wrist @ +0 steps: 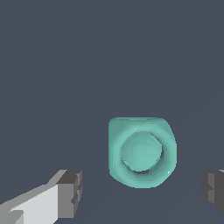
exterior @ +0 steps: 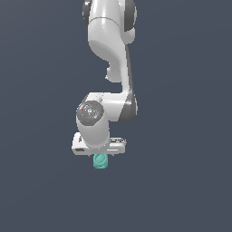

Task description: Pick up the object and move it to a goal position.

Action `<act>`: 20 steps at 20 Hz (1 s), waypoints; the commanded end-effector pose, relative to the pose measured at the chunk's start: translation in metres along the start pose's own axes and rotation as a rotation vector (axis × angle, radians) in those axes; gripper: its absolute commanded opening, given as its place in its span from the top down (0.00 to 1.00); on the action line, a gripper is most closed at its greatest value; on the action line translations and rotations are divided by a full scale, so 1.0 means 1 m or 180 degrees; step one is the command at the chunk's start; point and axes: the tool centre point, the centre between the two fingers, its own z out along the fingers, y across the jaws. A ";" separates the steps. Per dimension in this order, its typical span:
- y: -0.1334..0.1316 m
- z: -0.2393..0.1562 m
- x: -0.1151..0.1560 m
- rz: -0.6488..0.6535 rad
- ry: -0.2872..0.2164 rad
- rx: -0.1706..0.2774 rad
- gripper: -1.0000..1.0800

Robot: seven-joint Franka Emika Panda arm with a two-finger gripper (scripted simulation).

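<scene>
While spread wide, end effector (wrist: 141,192) flanks teal object (wrist: 142,152), fingers (wrist: 70,192) clear of it. Ring face toward wrist camera.

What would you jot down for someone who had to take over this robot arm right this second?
End effector: open, with both dark fingertips spread apart and touching nothing.
Object: the small teal-green rounded chunky block with a ring-like circular face lies between the two fingertips in the wrist view, ring face toward the camera. In the exterior view it shows just below the white hand.
Done: the end effector is lined up over the block.
Left: close on the block, lift it, and carry it to the goal. No goal marker shows in either view.
</scene>
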 end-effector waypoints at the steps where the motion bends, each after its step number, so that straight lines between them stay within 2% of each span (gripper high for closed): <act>1: 0.004 0.004 0.003 -0.0005 0.0001 -0.0002 0.04; 10: 0.006 0.010 0.005 -0.0007 -0.0002 -0.0004 0.04; 20: 0.007 0.056 0.004 -0.0009 -0.0001 -0.0004 0.04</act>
